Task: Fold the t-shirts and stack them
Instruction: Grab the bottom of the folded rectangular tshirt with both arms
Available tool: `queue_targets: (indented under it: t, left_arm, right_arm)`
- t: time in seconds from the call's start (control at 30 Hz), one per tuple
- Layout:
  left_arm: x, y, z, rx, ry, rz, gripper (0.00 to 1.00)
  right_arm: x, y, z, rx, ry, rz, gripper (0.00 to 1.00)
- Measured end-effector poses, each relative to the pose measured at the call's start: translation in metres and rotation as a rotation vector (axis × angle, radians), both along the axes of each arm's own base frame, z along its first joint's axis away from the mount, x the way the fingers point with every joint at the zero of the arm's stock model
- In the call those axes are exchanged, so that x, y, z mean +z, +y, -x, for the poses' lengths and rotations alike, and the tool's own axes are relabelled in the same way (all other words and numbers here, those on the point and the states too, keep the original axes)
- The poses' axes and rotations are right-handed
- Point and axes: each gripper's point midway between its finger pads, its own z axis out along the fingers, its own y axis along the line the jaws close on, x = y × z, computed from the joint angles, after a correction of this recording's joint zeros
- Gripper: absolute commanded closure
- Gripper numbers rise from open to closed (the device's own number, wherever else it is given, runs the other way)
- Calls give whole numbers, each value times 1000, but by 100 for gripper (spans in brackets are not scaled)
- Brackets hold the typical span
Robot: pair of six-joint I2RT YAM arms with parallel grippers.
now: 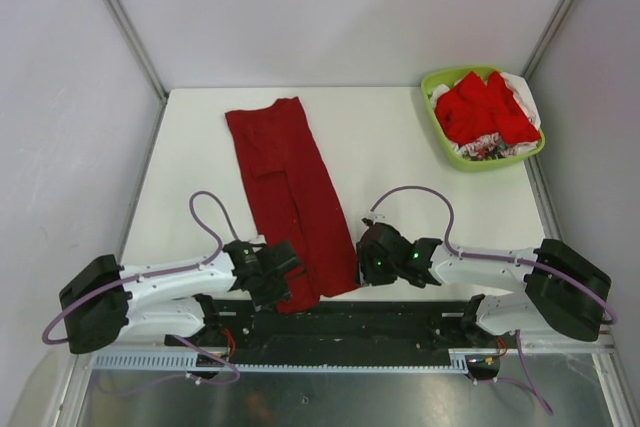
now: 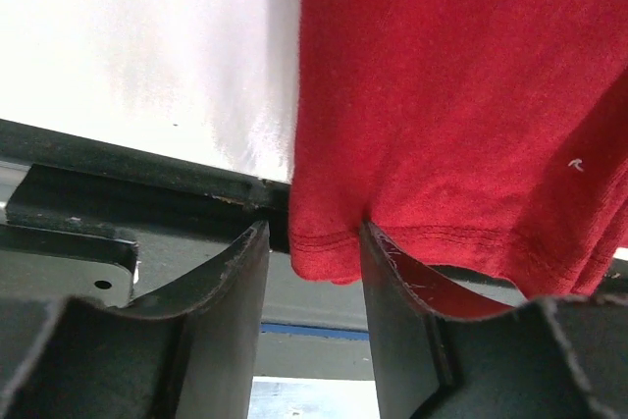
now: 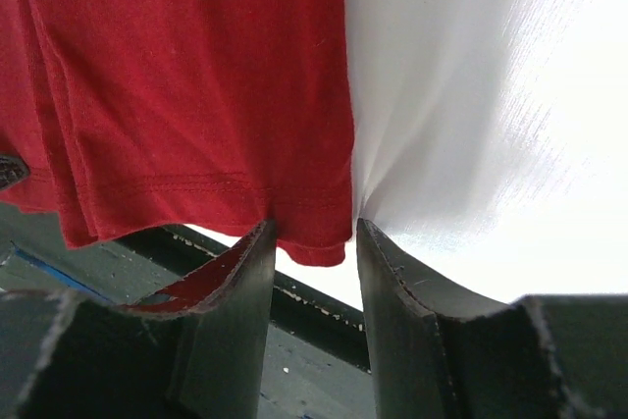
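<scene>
Jaws on both grippers are sitting a little apart, not clamping anything. Each is straddling a bottom hem corner of the dark red t-shirt point(image 1: 288, 182): left gripper point(image 1: 276, 269) at the lower left corner, right gripper point(image 1: 367, 258) at the lower right. The shirt is lying flat as a long strip on the table point(image 1: 400, 172), running from upper center down to the bottom edge and leaning slightly right, hem overhanging. Brighter red shirts point(image 1: 485, 107) are piling in the green basket point(image 1: 437, 80) at upper right.
</scene>
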Motion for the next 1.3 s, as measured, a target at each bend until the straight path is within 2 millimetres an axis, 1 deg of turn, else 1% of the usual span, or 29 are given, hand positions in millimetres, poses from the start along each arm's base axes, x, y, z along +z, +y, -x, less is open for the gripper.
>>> queue_targets:
  t: [0.2,0.37,0.47,0.53,0.63,0.77,0.87,1.03,1.13,1.3]
  left_arm:
    - [-1,-7,2,-12,2,19,58]
    - [-3,-11,1,-9,2,29,67]
    - [-3,-11,1,-9,0,32,74]
    - [-3,-12,1,-7,-1,34,80]
    - [-3,-13,1,-4,-3,38,89]
    - [-2,-14,-1,-5,-10,44,99]
    - [-1,-15,-1,-5,-14,48,100]
    - [5,-18,-5,-8,-37,71,100]
    - [13,-22,-11,-3,-66,99,100]
    - [28,-27,-24,13,-116,146,100]
  right_arm:
    - [0,2,3,3,5,-4,57]
    - [0,5,3,2,5,-12,60]
    - [-1,6,3,3,4,-14,68]
    - [-1,6,3,3,5,-14,77]
    - [-1,8,3,0,7,-18,88]
    - [-1,8,3,-1,8,-19,96]
    - [-1,7,3,-3,7,-16,99]
    - [2,7,0,-1,-4,-5,100]
    - [10,9,-4,-3,-22,-6,100]
    - [31,18,-13,0,-75,-39,100]
